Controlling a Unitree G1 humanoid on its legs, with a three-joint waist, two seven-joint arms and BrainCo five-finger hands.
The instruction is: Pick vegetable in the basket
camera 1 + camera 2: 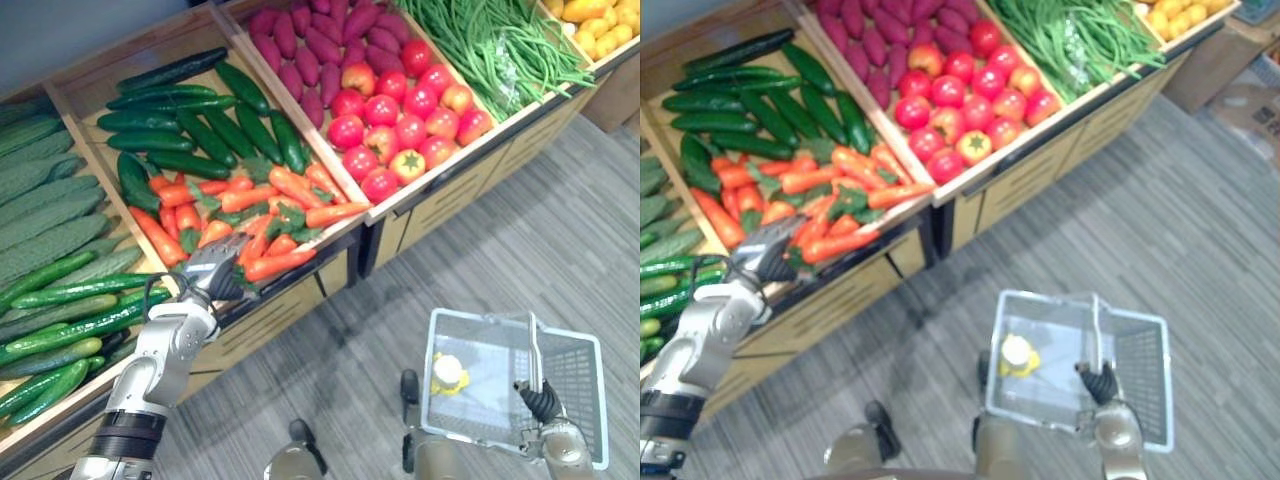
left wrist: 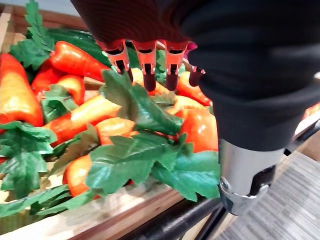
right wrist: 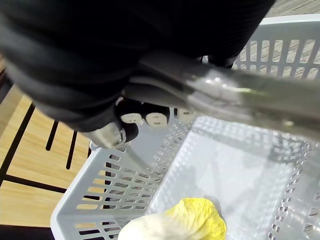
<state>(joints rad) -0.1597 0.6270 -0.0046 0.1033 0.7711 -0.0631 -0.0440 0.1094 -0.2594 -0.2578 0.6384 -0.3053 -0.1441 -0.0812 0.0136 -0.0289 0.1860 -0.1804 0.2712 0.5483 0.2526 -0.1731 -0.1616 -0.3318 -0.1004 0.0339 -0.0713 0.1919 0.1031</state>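
Observation:
A heap of orange carrots (image 1: 270,200) with green leaves fills the front of a wooden crate (image 1: 345,228). My left hand (image 1: 212,268) hovers over the near edge of that heap. Its fingers (image 2: 145,65) are straight and point forward, with the tips just at the leaves and carrots (image 2: 195,125), holding nothing. My right hand (image 1: 540,402) is shut on the metal handle (image 3: 240,95) of a pale grey plastic basket (image 1: 585,385), held low over the floor. In the basket lies a yellow-white leafy vegetable (image 1: 448,372), also visible in the right wrist view (image 3: 180,225).
The sloped stand also holds dark cucumbers (image 1: 190,120), ridged green gourds (image 1: 40,200), red tomatoes (image 1: 400,110), purple sweet potatoes (image 1: 320,40), green beans (image 1: 490,40) and yellow fruit (image 1: 595,25). Grey plank floor (image 1: 520,250) lies between stand and basket.

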